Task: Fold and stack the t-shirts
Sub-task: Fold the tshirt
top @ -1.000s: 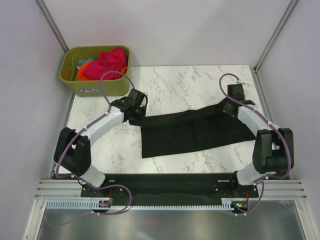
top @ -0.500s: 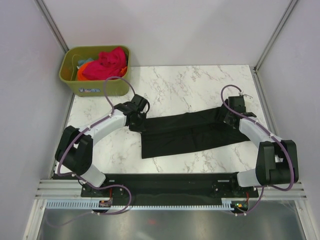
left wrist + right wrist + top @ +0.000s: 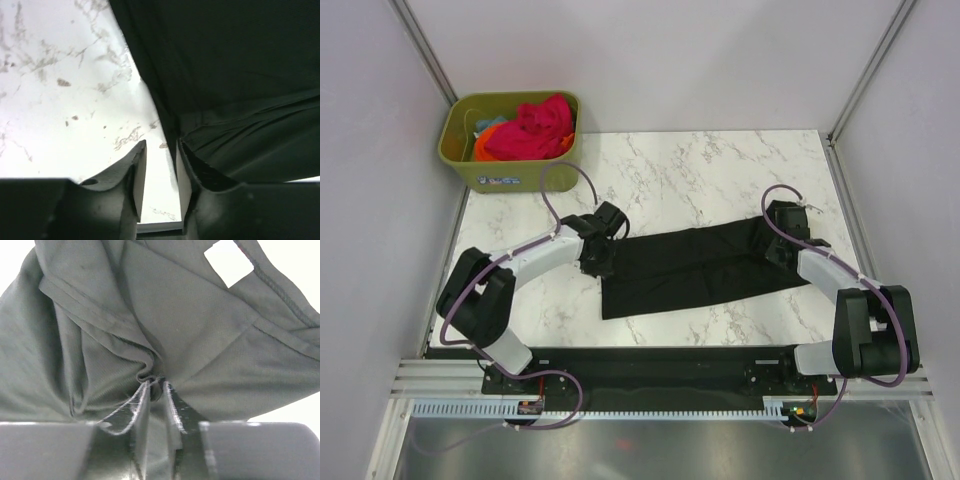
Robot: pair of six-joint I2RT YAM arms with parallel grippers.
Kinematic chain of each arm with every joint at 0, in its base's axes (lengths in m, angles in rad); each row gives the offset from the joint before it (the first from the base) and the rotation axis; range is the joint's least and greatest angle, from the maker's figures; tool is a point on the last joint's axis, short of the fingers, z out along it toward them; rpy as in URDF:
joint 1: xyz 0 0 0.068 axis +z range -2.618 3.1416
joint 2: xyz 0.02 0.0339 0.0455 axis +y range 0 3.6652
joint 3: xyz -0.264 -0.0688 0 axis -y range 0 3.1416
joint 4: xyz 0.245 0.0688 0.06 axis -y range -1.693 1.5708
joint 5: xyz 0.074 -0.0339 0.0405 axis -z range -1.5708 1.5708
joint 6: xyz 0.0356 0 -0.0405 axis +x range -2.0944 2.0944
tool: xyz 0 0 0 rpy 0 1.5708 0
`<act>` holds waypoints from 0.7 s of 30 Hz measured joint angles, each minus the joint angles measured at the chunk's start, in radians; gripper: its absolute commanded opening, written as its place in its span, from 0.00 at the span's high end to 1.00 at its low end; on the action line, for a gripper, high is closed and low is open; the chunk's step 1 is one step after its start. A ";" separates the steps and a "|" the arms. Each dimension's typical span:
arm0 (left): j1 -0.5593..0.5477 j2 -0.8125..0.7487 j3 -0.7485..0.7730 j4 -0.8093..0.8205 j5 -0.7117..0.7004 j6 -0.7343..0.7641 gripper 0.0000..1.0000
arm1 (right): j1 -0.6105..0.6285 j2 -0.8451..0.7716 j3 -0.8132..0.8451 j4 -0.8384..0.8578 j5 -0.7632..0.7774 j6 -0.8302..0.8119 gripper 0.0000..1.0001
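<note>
A black t-shirt (image 3: pixel 690 265) lies stretched in a long band across the marble table. My left gripper (image 3: pixel 603 258) is at its left end. In the left wrist view the jaws (image 3: pixel 161 147) stand a narrow gap apart with bare marble between them, and the shirt's edge (image 3: pixel 225 75) touches the right fingertip. My right gripper (image 3: pixel 775 243) is at the shirt's right end. In the right wrist view it (image 3: pixel 156 382) is slightly open at a fold of the black cloth (image 3: pixel 100 340), near the white neck label (image 3: pixel 228 262). Pink-red (image 3: pixel 535 125) and orange (image 3: pixel 483 146) tees lie in the bin.
The olive-green bin (image 3: pixel 460 165) stands at the table's far left corner. Grey walls enclose the table on three sides. The arm bases and a black rail (image 3: pixel 650 362) run along the near edge.
Both grippers moved toward the near edge. The shirt's right end was drawn left and nearer, so the band is shorter. The left gripper came down to the shirt's left edge.
</note>
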 measured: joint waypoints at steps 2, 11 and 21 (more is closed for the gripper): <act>-0.001 0.000 0.008 -0.029 -0.027 -0.008 0.50 | 0.000 0.000 0.010 -0.025 -0.004 0.004 0.71; 0.027 -0.002 0.171 -0.094 -0.082 -0.014 0.48 | 0.000 -0.003 0.129 -0.127 -0.048 0.004 0.70; 0.109 0.164 0.248 -0.048 0.011 0.006 0.61 | -0.012 0.112 0.236 -0.145 -0.074 -0.031 0.70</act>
